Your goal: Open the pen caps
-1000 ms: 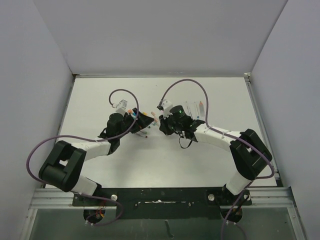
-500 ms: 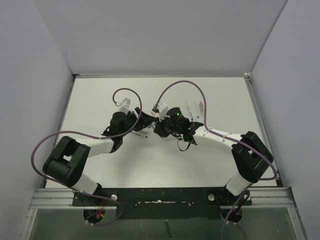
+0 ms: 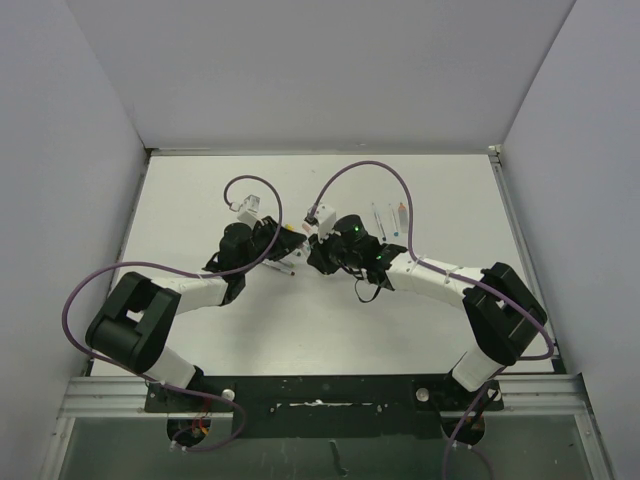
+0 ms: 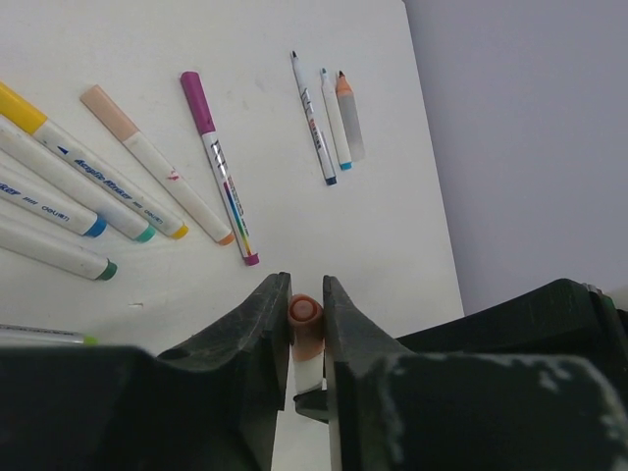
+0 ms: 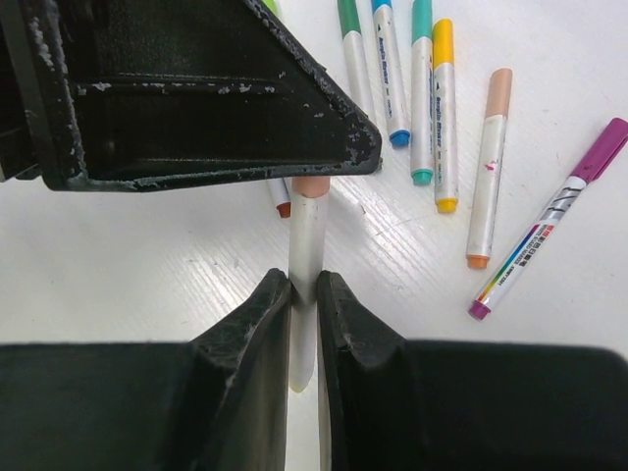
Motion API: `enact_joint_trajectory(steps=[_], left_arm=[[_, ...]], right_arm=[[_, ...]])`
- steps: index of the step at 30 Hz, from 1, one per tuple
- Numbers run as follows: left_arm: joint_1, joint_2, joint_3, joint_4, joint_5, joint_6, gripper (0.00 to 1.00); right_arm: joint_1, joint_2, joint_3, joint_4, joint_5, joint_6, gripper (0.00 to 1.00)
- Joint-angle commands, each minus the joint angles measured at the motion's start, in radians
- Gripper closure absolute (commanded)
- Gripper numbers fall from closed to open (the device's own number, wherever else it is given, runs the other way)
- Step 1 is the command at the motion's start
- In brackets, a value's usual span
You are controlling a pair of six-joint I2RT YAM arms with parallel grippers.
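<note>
A white pen [image 5: 306, 235] hangs above the table between both arms. My right gripper [image 5: 304, 287] is shut on its pale barrel. My left gripper [image 4: 304, 292] is shut on the orange pen cap [image 4: 304, 316] at the pen's other end, and that cap [image 5: 311, 185] also shows just under the left gripper's black body [image 5: 196, 98]. In the top view the two grippers [image 3: 290, 238] [image 3: 318, 246] meet nose to nose at mid-table. Other pens lie capped on the table: magenta [image 4: 199, 96], peach [image 4: 108, 110], yellow [image 5: 444, 39] and teal [image 5: 422, 20].
Three thin pens [image 4: 329, 128] with bare tips lie side by side toward the table's far right, seen as [image 3: 388, 218] from above. The row of capped pens [image 4: 78, 196] lies under and beside the left arm. Grey walls close in the white table [image 3: 200, 190].
My left gripper has closed from wide open onto the orange cap. Both arms have drawn slightly closer together. The right gripper has kept its hold on the barrel.
</note>
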State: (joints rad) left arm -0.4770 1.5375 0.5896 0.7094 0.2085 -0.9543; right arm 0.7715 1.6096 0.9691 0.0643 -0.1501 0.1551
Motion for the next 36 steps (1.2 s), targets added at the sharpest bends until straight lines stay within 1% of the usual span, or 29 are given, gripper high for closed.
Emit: enact_joint_trajectory(steps=[1, 2, 3, 5, 6, 8, 9, 11, 13, 17, 21, 23, 27, 33, 36], left_arm=[[-0.006, 0.012, 0.018, 0.093, 0.01, -0.001, 0.89], [-0.006, 0.012, 0.018, 0.093, 0.01, -0.002, 0.94], [-0.006, 0.012, 0.018, 0.094, 0.012, -0.003, 1.0], [-0.006, 0.012, 0.018, 0.094, 0.01, -0.005, 1.0], [-0.006, 0.012, 0.017, 0.096, 0.011, -0.006, 1.0], [-0.006, 0.01, 0.015, 0.101, 0.01, -0.01, 1.0], [-0.006, 0.01, 0.015, 0.104, 0.012, -0.013, 1.0], [-0.01, 0.008, 0.016, 0.108, 0.016, -0.017, 1.0], [-0.015, 0.006, 0.02, 0.108, 0.016, -0.017, 1.0], [-0.027, -0.003, 0.027, 0.102, 0.016, -0.017, 1.0], [-0.032, -0.011, 0.026, 0.093, 0.013, -0.012, 1.0], [-0.034, -0.013, 0.024, 0.093, 0.012, -0.012, 1.0], [-0.035, -0.019, 0.02, 0.093, 0.003, -0.014, 1.0], [-0.025, -0.074, -0.009, 0.085, -0.077, -0.016, 1.0], [0.022, -0.116, -0.018, 0.076, -0.112, -0.021, 1.0]], right_arm=[[0.008, -0.055, -0.002, 0.077, -0.01, -0.014, 1.0], [0.008, -0.057, -0.004, 0.077, -0.009, -0.014, 1.0], [0.007, -0.058, -0.004, 0.077, -0.009, -0.015, 1.0], [0.008, -0.062, -0.002, 0.074, -0.009, -0.017, 1.0], [0.008, -0.064, -0.003, 0.074, -0.01, -0.018, 0.92], [0.008, -0.063, 0.002, 0.07, -0.011, -0.021, 0.63], [0.008, -0.059, 0.007, 0.065, -0.011, -0.023, 0.59], [0.009, -0.047, 0.017, 0.061, -0.01, -0.024, 0.54], [0.008, -0.031, 0.029, 0.056, -0.009, -0.025, 0.53], [0.009, -0.007, 0.042, 0.067, -0.009, -0.025, 0.56], [0.01, -0.002, 0.047, 0.076, -0.01, -0.022, 0.63], [0.009, -0.001, 0.051, 0.078, -0.009, -0.023, 0.72], [0.009, 0.005, 0.062, 0.067, -0.003, -0.021, 1.0], [0.008, -0.008, 0.023, 0.063, 0.006, -0.012, 1.0], [0.008, -0.035, -0.018, 0.062, 0.007, -0.002, 1.0]])
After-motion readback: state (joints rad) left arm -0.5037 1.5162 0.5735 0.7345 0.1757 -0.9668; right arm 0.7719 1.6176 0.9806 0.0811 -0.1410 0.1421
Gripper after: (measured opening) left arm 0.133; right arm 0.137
